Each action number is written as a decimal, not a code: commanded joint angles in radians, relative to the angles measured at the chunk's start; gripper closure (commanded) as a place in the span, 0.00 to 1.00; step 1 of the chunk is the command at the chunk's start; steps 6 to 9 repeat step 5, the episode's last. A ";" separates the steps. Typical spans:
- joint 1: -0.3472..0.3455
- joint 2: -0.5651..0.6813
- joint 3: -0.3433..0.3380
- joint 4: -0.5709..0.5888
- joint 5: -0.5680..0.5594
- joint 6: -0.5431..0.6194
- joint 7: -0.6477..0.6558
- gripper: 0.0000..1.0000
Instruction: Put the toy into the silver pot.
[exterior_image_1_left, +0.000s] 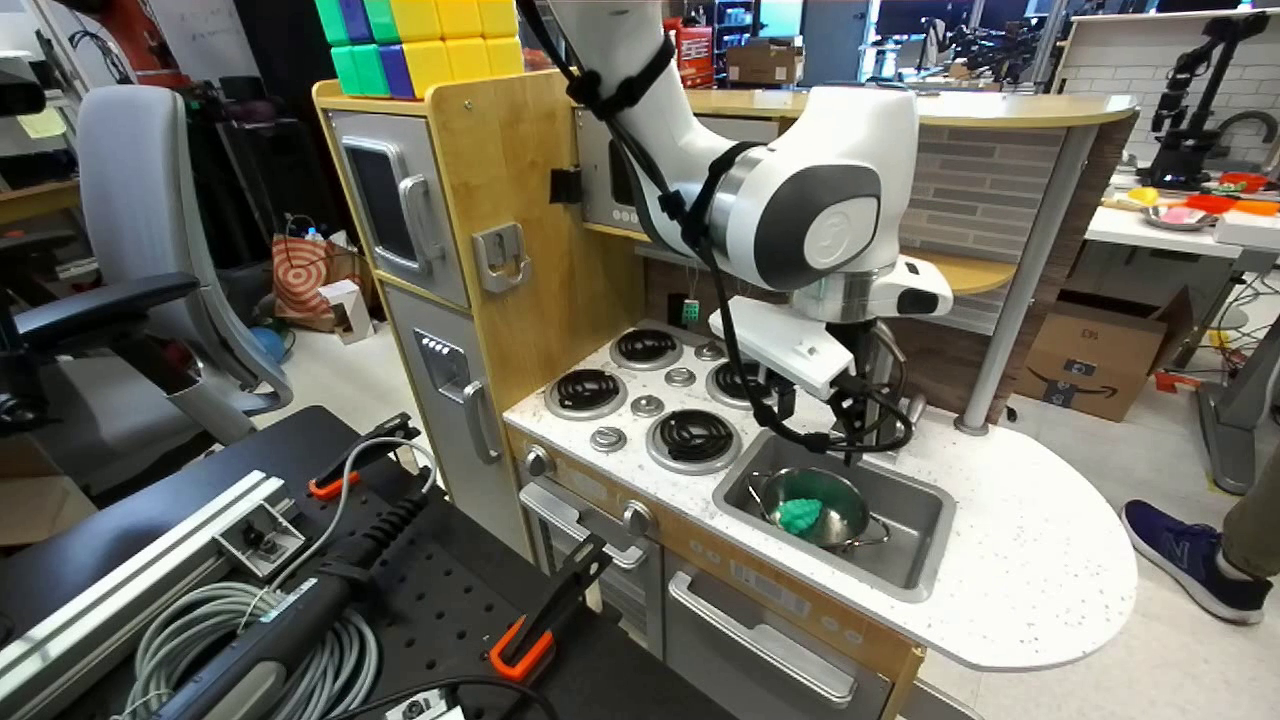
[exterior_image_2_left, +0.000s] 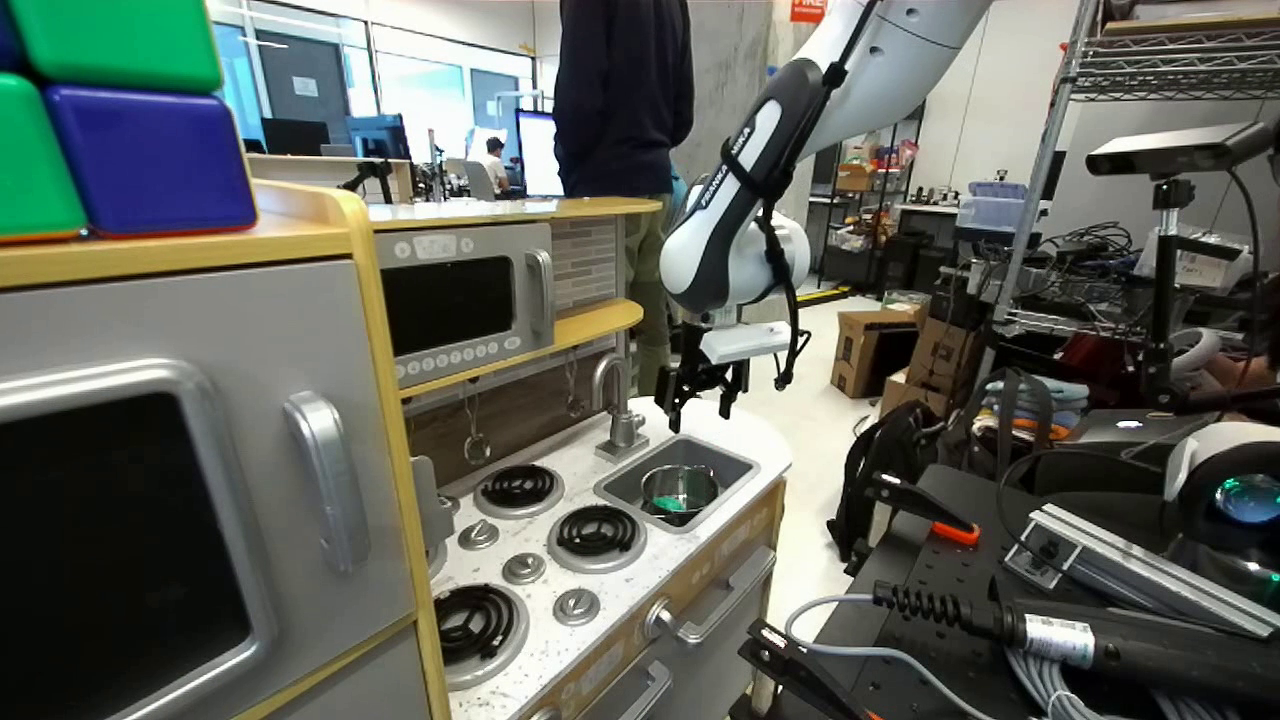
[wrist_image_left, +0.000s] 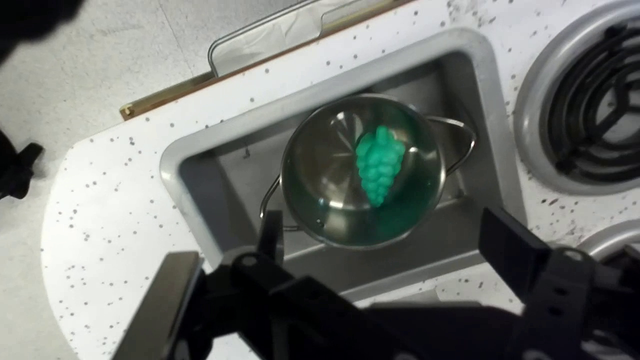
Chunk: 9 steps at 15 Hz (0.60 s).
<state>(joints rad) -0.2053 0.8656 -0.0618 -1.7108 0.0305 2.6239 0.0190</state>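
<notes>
1. Far left, in an exterior view: a gray office chair (exterior_image_1_left: 150, 180) beside a dark perforated bench (exterior_image_1_left: 430, 610) that carries cable and tools.

2. Next, a tall wooden play cabinet (exterior_image_1_left: 560, 290), with large colored cubes (exterior_image_1_left: 430, 45) on top.

3. To its right, a white speckled counter (exterior_image_1_left: 1040, 550) holds four toy burners (exterior_image_1_left: 693, 438), black coils in silver rings.

4. Right of the burners is a gray sink basin (exterior_image_1_left: 918, 550). Inside it stands the silver pot (wrist_image_left: 320, 145), upright, with wire handles on two sides.

5. The green toy (wrist_image_left: 380, 162), shaped like a bunch of grapes, lies inside the pot, a little toward the stove side.

6. Above the sink hangs the black gripper (exterior_image_2_left: 701, 415), its fingers spread apart with nothing between them. It touches neither pot nor toy. The placing looks complete, so the step in hand is probably the withdrawal. The next move should call for rising and backing off, clear of the pot's handles and the nearby faucet (exterior_image_2_left: 626, 430); nothing seems to need picking up again.

7. Far right, the counter ends in a curve. Beyond it, on the floor, are a cardboard box (exterior_image_1_left: 1085, 350) and someone's navy shoe (exterior_image_1_left: 1195, 560).
</notes>
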 joint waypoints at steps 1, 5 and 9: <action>0.006 -0.001 0.007 -0.001 0.010 -0.031 -0.038 0.00; 0.009 -0.001 0.005 -0.004 0.009 -0.037 -0.042 0.00; 0.009 -0.001 0.005 -0.004 0.009 -0.037 -0.042 0.00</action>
